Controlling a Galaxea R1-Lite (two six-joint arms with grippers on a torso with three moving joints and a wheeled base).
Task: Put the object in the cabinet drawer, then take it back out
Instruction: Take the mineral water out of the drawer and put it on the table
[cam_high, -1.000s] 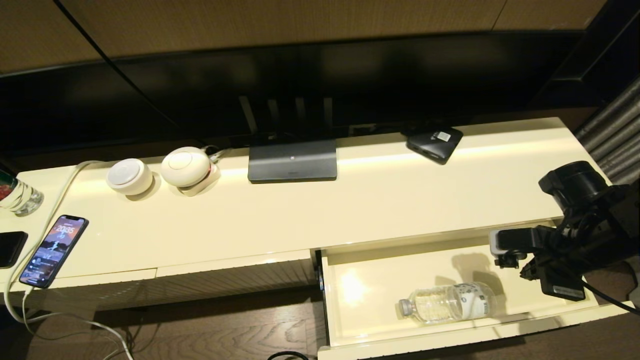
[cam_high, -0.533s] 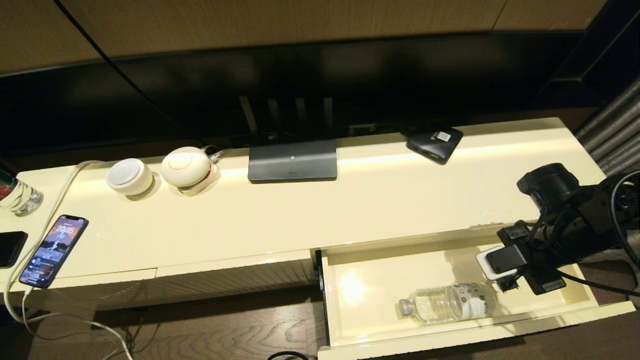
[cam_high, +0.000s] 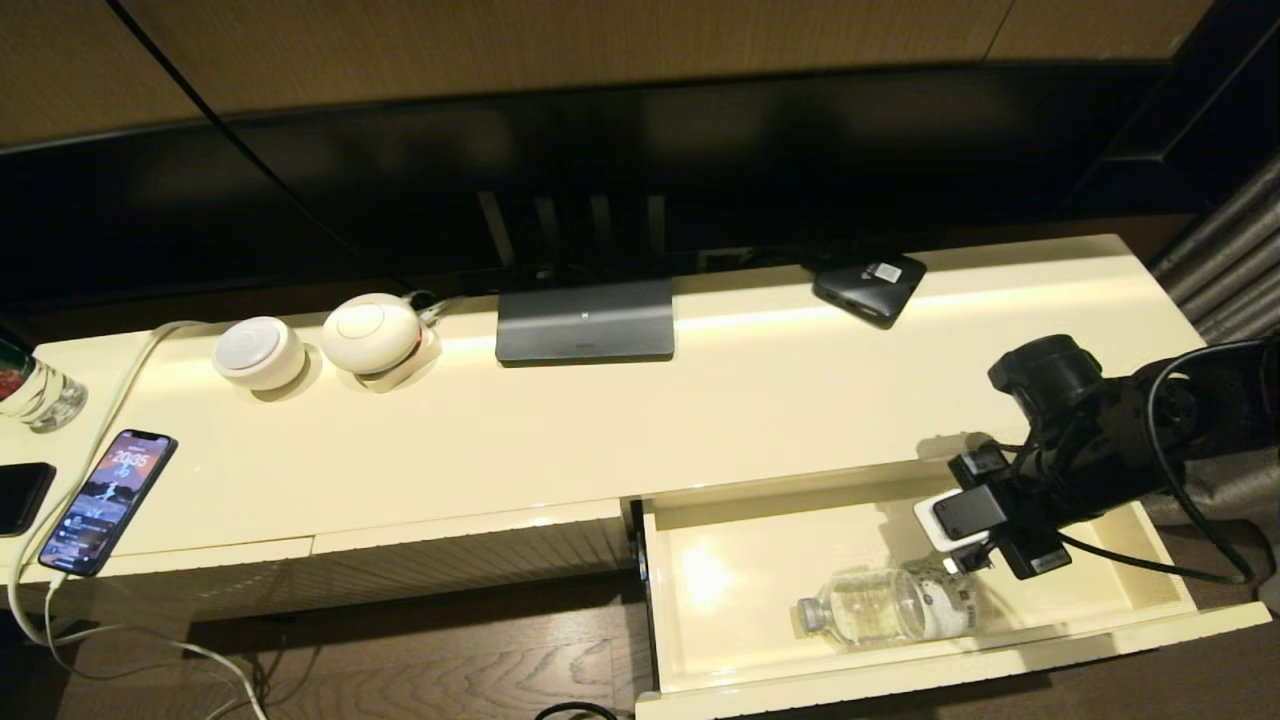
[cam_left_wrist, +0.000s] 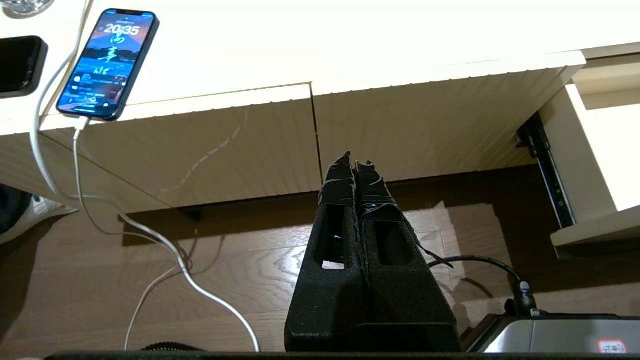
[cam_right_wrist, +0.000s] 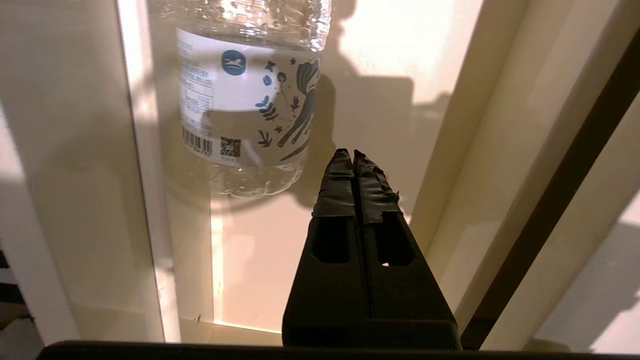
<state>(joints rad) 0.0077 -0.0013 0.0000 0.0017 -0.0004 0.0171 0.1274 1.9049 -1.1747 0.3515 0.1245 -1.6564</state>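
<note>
Swinging in from the drawer's (cam_high: 690, 660) right end, right gripper (cam_right_wrist: 354, 156) now hangs over the bottle's (cam_high: 885, 605) base, fingers pressed together, likely lining up to retrieve it; bottle lies along the front edge; left gripper (cam_left_wrist: 354, 161) parked, closed

one water bottle (cam_high: 885, 604), two phones (cam_high: 108, 500)
</note>
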